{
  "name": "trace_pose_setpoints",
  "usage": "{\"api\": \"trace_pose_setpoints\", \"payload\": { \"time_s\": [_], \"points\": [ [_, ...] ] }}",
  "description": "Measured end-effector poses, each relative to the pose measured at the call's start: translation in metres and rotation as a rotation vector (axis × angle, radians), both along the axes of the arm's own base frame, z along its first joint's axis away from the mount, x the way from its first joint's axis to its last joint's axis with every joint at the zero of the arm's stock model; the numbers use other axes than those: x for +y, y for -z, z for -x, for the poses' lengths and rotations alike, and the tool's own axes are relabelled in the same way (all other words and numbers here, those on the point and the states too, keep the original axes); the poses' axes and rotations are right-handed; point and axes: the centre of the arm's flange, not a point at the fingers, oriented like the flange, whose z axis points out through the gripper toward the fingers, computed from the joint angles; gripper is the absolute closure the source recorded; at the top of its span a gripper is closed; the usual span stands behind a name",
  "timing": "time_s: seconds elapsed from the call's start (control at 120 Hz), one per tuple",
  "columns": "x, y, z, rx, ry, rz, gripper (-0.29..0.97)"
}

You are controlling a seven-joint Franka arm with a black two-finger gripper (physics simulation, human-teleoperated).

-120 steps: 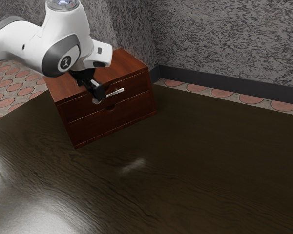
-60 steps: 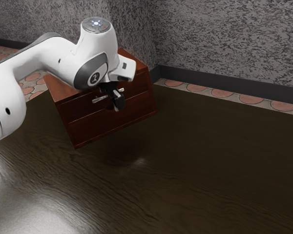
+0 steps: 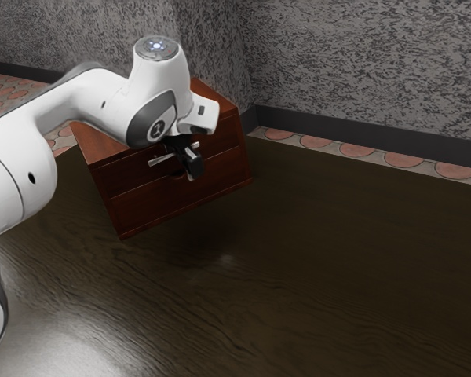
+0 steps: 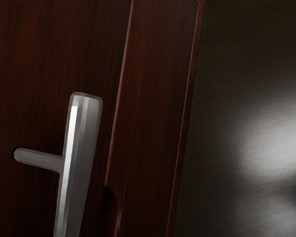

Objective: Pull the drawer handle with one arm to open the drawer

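Drawer handle (image 3: 162,160) (a silver bar) lies just beside the tool (image 3: 191,162).

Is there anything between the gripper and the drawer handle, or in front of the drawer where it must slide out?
Nothing visible does. The gripper is at the handle, at its end toward the exterior view's right. Nothing visible lies on the table in front of the upper drawer.

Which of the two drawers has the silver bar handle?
The upper drawer: its silver handle juts out beside the gripper; the lower drawer shows no bar.
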Motion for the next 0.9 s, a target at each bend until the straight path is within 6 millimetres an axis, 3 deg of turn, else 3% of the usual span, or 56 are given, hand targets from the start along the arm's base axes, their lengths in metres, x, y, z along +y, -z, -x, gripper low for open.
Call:
{"api": "trace_pose_setpoints", "payload": {
  "time_s": [0.375,0.575,0.783,0.9],
  "points": [
    [-0.011,0.005,0.003,0.018,0.043,0.008,0.2],
    [-0.037,-0.01,0.021,0.024,0.082,0.007,0.53],
    [-0.053,0.009,0.026,0.061,0.098,0.019,0.2],
    [-0.074,0.003,0.033,0.06,0.117,0.017,0.18]
  ]
}}
